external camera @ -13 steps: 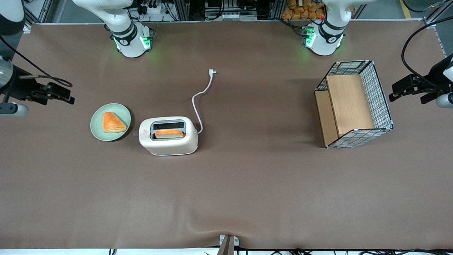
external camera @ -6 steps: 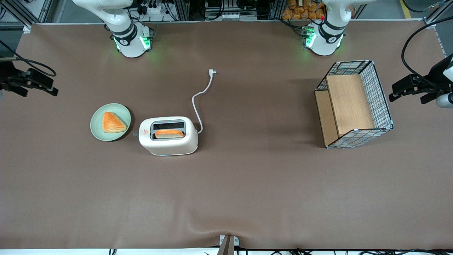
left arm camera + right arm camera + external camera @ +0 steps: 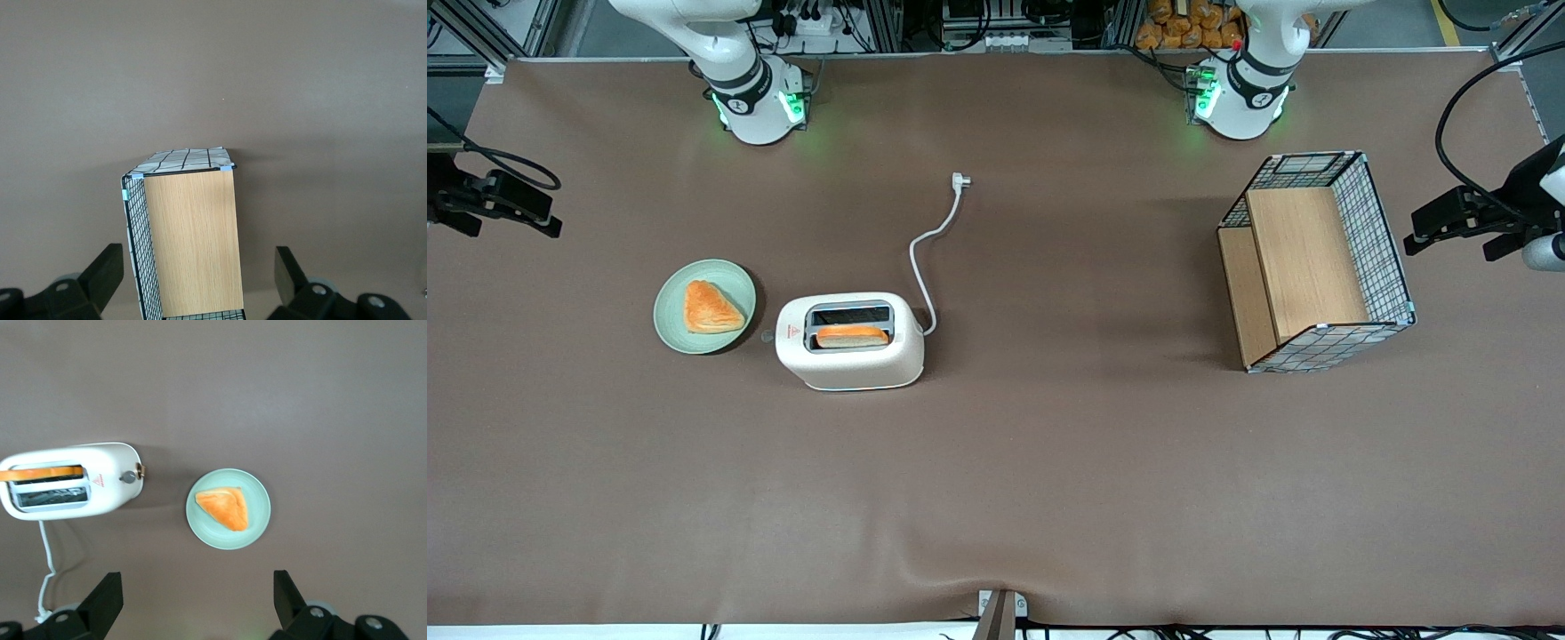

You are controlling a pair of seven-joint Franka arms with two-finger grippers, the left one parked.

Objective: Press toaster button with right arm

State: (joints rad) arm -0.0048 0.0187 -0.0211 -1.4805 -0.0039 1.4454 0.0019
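The cream-white toaster point(image 3: 849, 363) stands on the brown table with a bread slice point(image 3: 852, 336) in the slot nearer the front camera. The small grey button point(image 3: 767, 336) sticks out of its short end, the end facing the plate. The right wrist view takes in the toaster point(image 3: 107, 497) and the button point(image 3: 127, 477) from above. The right arm's gripper point(image 3: 538, 213) hangs at the working arm's end of the table, well apart from the toaster. The gripper point(image 3: 198, 600) is open with nothing between its black fingers point(image 3: 107, 590).
A pale green plate point(image 3: 671, 329) with a triangular pastry point(image 3: 711, 308) lies beside the toaster's button end. The white cord point(image 3: 925, 244) runs from the toaster to its plug point(image 3: 960, 180). A wire basket point(image 3: 1383, 240) with wooden panels stands toward the parked arm's end.
The right gripper has drawn away from the plate toward the working arm's end of the table and a little farther from the front camera. The toaster, plate and basket have not moved.
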